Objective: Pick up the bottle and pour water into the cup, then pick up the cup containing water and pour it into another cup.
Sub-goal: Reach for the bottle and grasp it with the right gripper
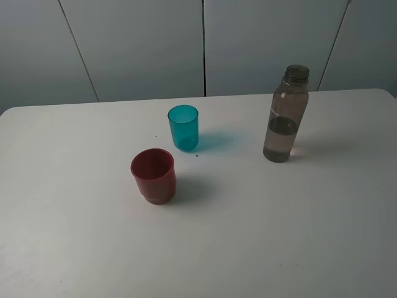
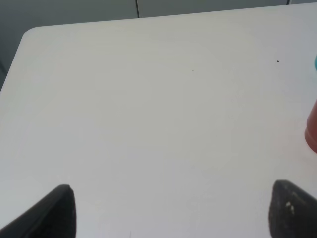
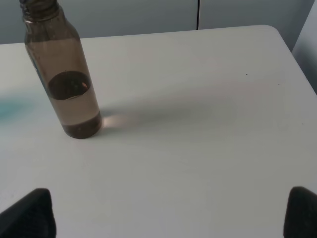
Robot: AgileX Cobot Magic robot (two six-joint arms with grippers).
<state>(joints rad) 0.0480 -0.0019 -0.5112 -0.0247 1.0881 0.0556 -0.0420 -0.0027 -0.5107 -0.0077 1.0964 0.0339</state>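
The smoky grey-brown bottle stands upright and uncapped at the right of the white table, partly filled with water. It also shows in the right wrist view. The teal cup stands upright near the middle. The dark red cup stands upright in front of it, to its left. My left gripper is open and empty over bare table, with the red cup's edge at the frame's side. My right gripper is open and empty, a good way short of the bottle. Neither gripper shows in the exterior view.
The white table has rounded far corners and a grey panelled wall behind it. A few tiny dark specks lie near the teal cup.
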